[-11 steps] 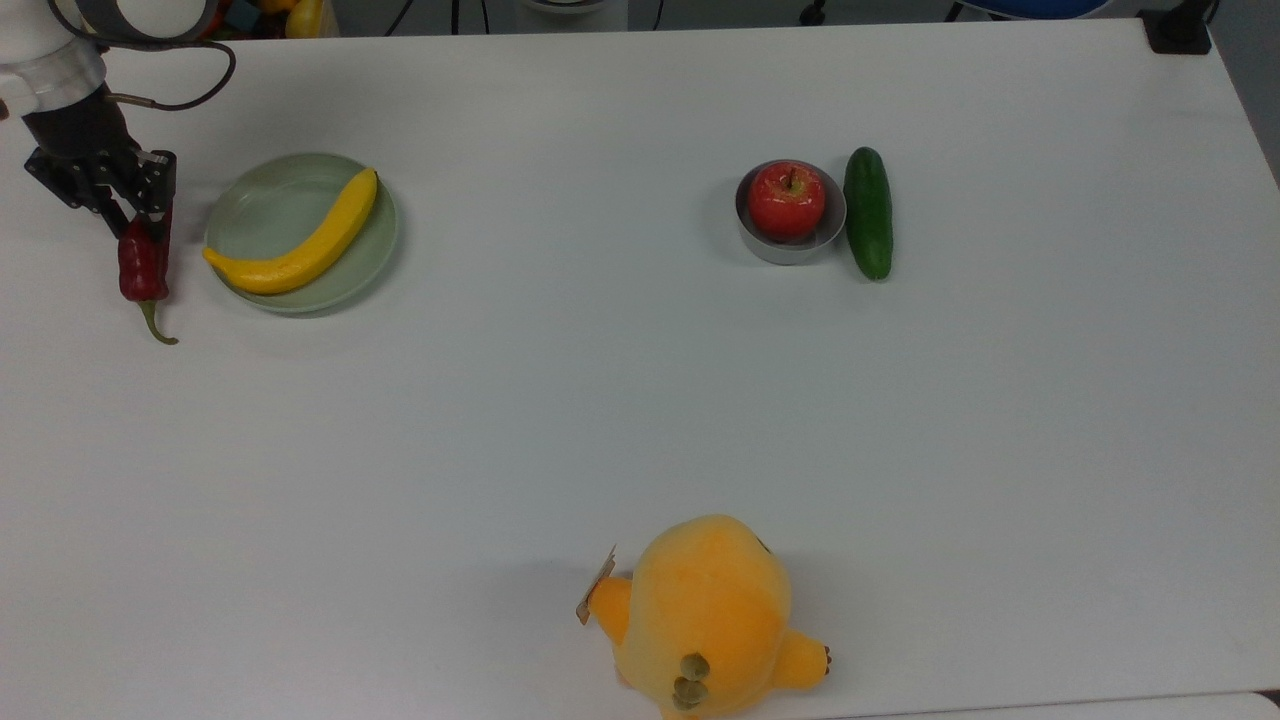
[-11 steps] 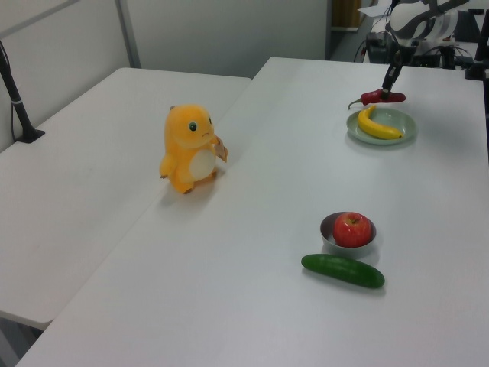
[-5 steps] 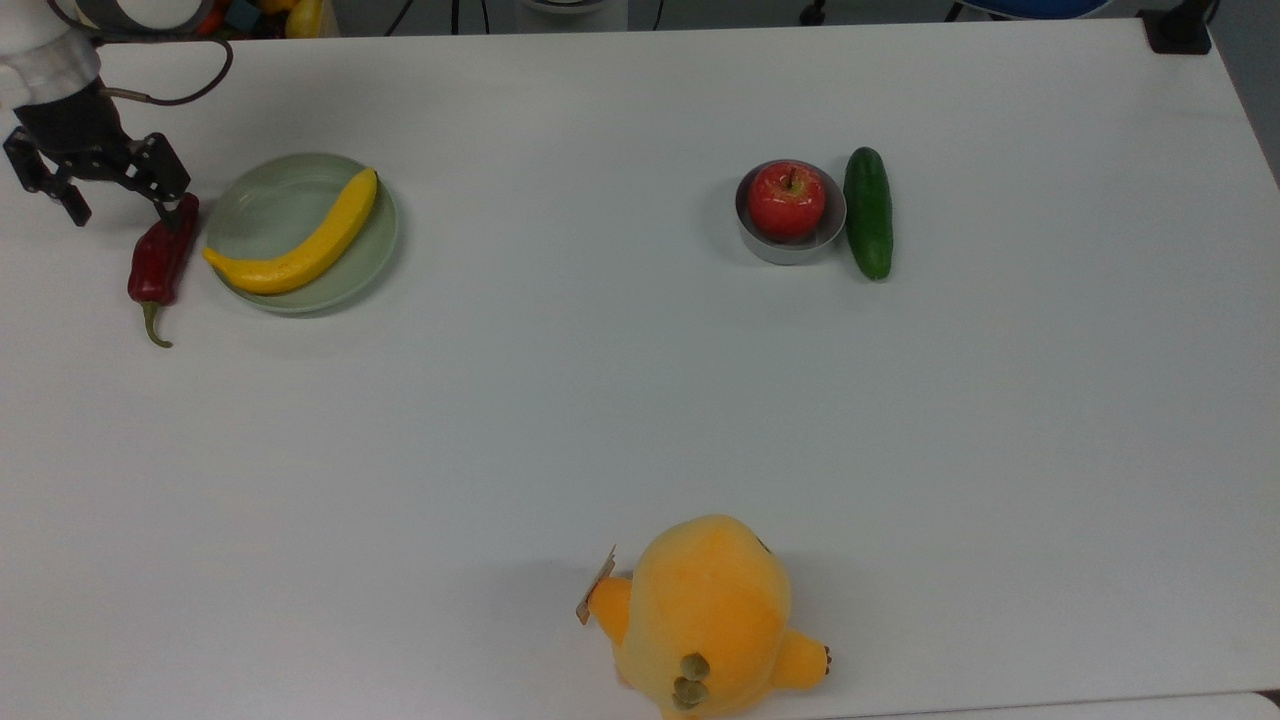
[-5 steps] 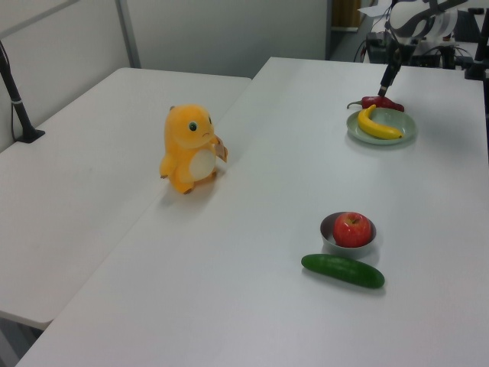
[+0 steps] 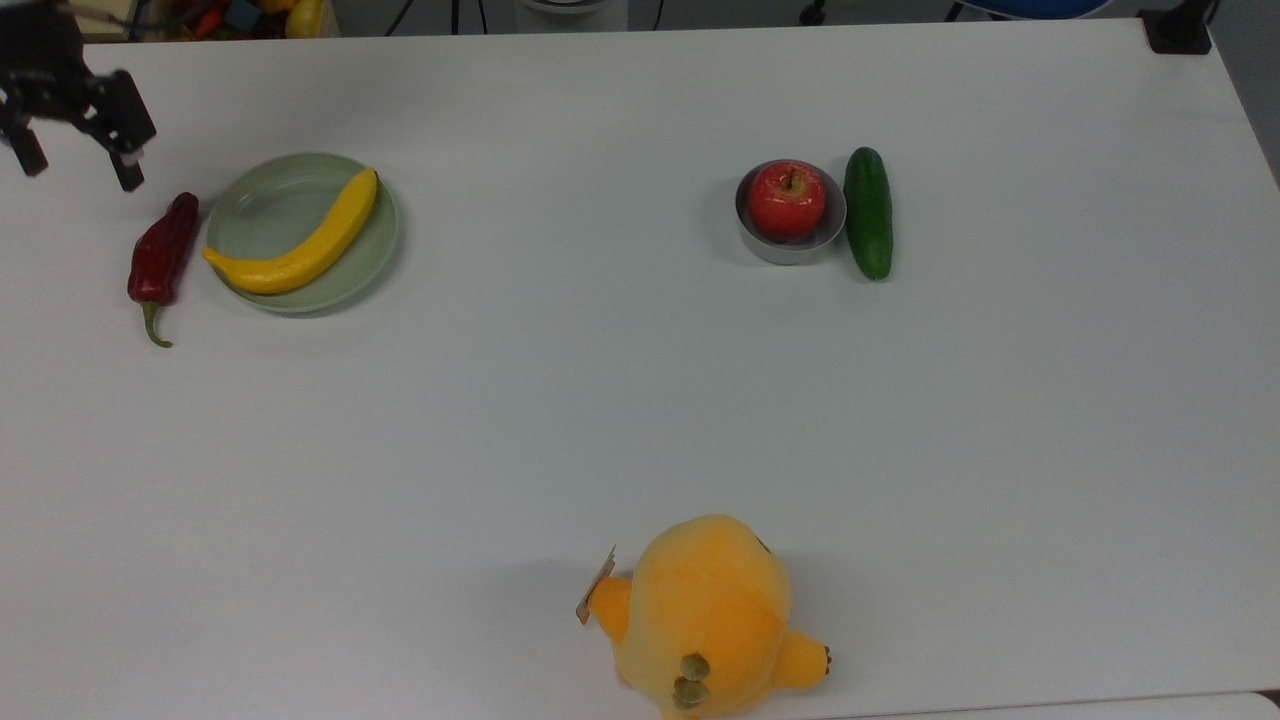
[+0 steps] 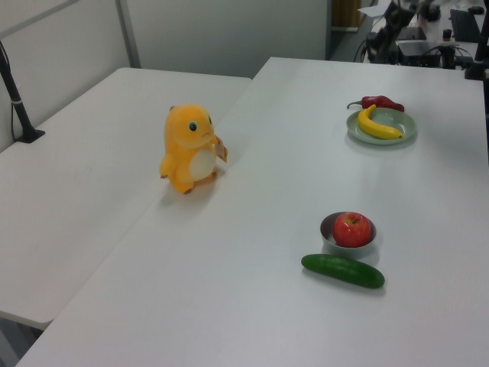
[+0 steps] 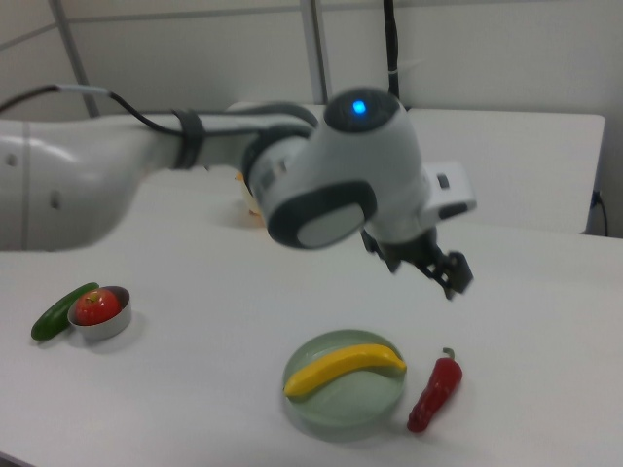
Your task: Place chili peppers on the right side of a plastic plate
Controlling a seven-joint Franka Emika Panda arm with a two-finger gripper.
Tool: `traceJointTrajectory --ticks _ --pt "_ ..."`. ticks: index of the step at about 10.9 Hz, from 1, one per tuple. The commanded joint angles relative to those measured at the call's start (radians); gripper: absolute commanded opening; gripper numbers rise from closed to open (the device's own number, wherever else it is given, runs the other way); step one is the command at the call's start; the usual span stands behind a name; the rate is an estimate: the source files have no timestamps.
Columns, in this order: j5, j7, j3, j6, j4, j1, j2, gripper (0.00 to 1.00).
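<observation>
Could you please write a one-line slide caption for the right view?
Open gripper above a red chili lying on the table beside a green plate holding a banana.

Chili peppers (image 5: 160, 255): dark red, green stem. Plastic plate (image 5: 262, 195): pale sage green. Banana (image 5: 305, 243): yellow. Apple (image 5: 787, 200): red. Bowl (image 5: 790, 248): grey. Cucumber (image 5: 868, 212): dark green. Plush toy (image 5: 705, 618): orange-yellow. Table (image 5: 640, 400): white. Gripper (image 5: 75, 165): black.

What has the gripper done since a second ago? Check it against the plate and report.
Yes. In the top view the gripper, open, has moved up and away from the chili pepper, which lies on the table left of the plate.
</observation>
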Motion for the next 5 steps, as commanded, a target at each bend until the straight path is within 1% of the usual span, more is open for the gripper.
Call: traceJointTrajectory --ticks 1,3,4,5 --pt "0.009 0.206 -0.003 -0.194 0.056 0.023 -0.108 1.00" --pt "0.004 0.321 0.000 -0.262 0.060 0.052 -0.186 1.00" --pt "0.000 0.369 0.012 -0.317 0.080 0.061 -0.214 1.00" --pt "-0.004 0.421 0.035 -0.402 0.118 0.061 -0.229 1.00"
